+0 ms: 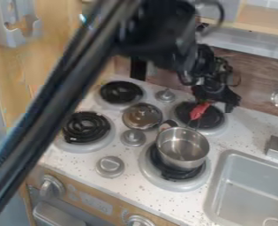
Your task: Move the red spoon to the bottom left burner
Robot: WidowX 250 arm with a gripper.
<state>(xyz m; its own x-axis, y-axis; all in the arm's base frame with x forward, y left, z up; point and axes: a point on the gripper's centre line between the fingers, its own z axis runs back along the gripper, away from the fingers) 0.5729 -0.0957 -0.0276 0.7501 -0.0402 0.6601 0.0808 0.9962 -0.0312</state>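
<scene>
The gripper (pixel 216 98) hangs over the top right burner (pixel 212 117), near the back wall. Just below and left of it, the red spoon (pixel 198 110) shows against that dark burner; whether it touches the gripper or rests on the coil, I cannot tell. The bottom left burner (pixel 87 128), a black coil in a pale ring, holds nothing, and the arm crosses in front of its left side.
A steel pot (pixel 182 148) stands on the bottom right burner, its handle pointing up and left. A round metal lid (pixel 142 116) lies between the burners, near several grey knobs (pixel 110 166). The top left burner (pixel 121 92) is behind, the sink (pixel 250 190) at right.
</scene>
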